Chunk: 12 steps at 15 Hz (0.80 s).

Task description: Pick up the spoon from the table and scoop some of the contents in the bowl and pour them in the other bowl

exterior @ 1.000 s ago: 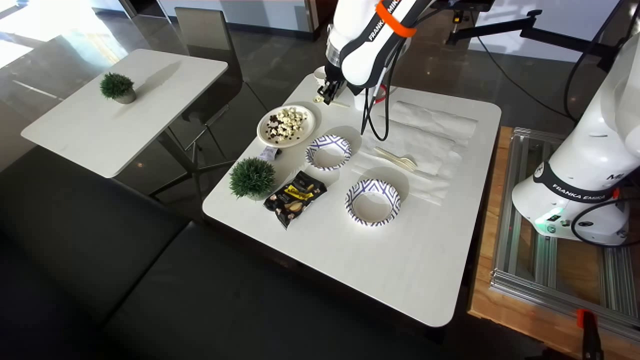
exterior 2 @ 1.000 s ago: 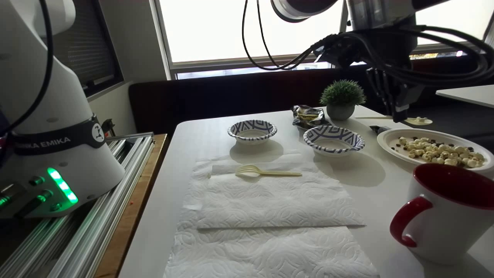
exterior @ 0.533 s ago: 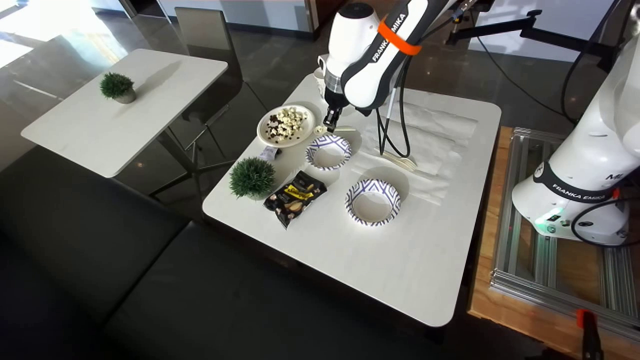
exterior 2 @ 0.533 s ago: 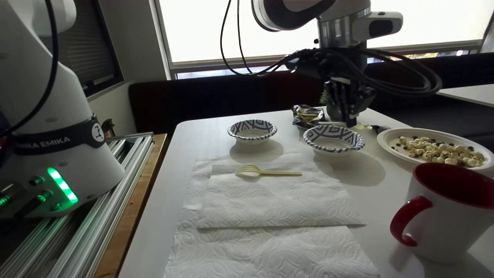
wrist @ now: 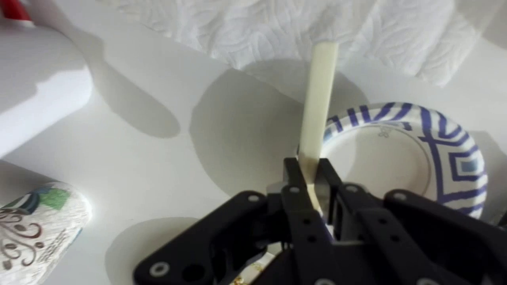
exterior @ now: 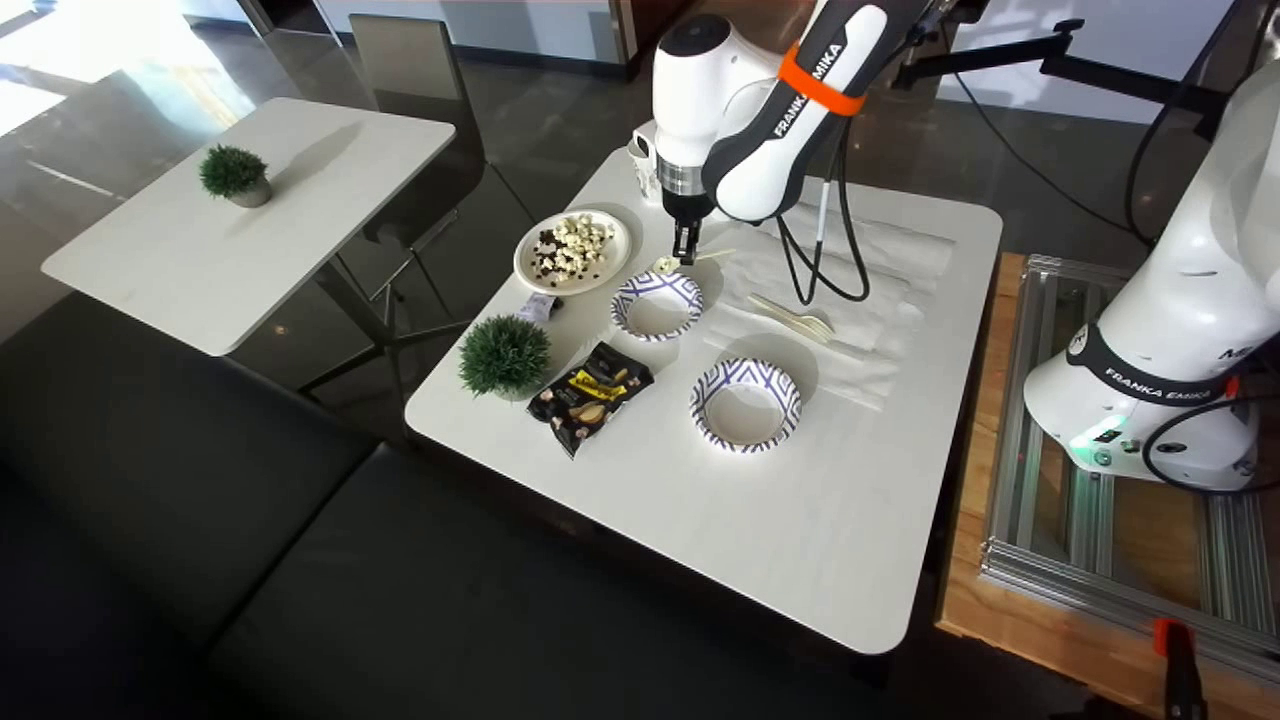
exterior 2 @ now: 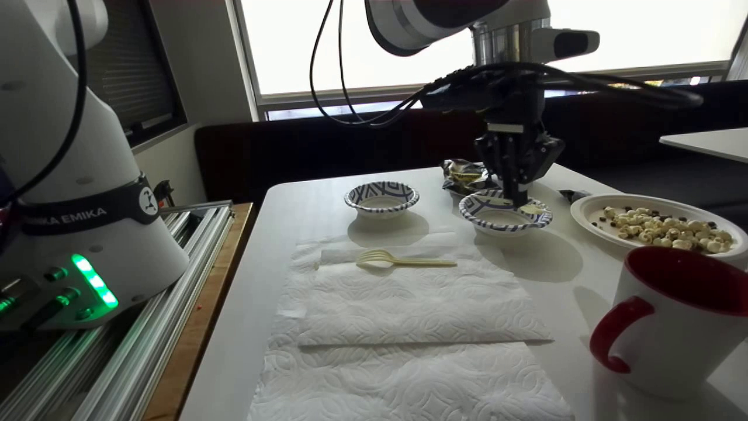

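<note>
The pale spoon (exterior: 716, 254) is pinched by its handle in my gripper (exterior 2: 515, 203), whose jaws are closed on it. Its head (exterior 2: 532, 209) carries some pale bits, blurred in this view. In both exterior views it hangs close to the rim of a blue-patterned paper bowl (exterior: 657, 318); its exact height is unclear. In the wrist view the handle (wrist: 319, 95) sticks out past the fingertips, with that bowl on the right. The round white bowl (exterior: 603, 274) of popcorn and dark bits (exterior: 578, 243) lies beside it. Another patterned bowl (exterior: 745, 415) stands farther along the table, showing nothing inside.
A white mug with red handle (exterior 2: 660, 339) and a decorated cup (wrist: 39, 233) stand near the arm. A fork (exterior 2: 409, 262) lies on paper towels (exterior 2: 409, 310). Beyond the bowls are a black snack bag (exterior: 592, 395) and a potted plant (exterior: 505, 352).
My gripper has carried the spoon from the mug side, past the popcorn bowl, toward the nearest patterned bowl. In the exterior views it has swung round and come lower. It stays shut.
</note>
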Available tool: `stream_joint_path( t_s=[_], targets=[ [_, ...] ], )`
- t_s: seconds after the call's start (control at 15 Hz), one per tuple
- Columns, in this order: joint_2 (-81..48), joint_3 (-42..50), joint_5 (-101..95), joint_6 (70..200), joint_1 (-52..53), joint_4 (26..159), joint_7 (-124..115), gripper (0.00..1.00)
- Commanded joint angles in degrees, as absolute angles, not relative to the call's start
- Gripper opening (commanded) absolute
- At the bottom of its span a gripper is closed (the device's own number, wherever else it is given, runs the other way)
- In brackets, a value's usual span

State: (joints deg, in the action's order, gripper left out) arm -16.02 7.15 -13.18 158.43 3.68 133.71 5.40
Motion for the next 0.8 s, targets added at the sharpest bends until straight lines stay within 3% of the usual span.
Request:
stream_joint_path(
  t_s=[0.0, 0.73],
  targets=[
    [-15.0, 17.1, -29.1, 151.7, 15.8, 132.0, -6.2, 0.03],
    [-16.8, 5.4, -60.2, 137.1, 15.7, 127.3, -23.4, 0.03]
  ],
)
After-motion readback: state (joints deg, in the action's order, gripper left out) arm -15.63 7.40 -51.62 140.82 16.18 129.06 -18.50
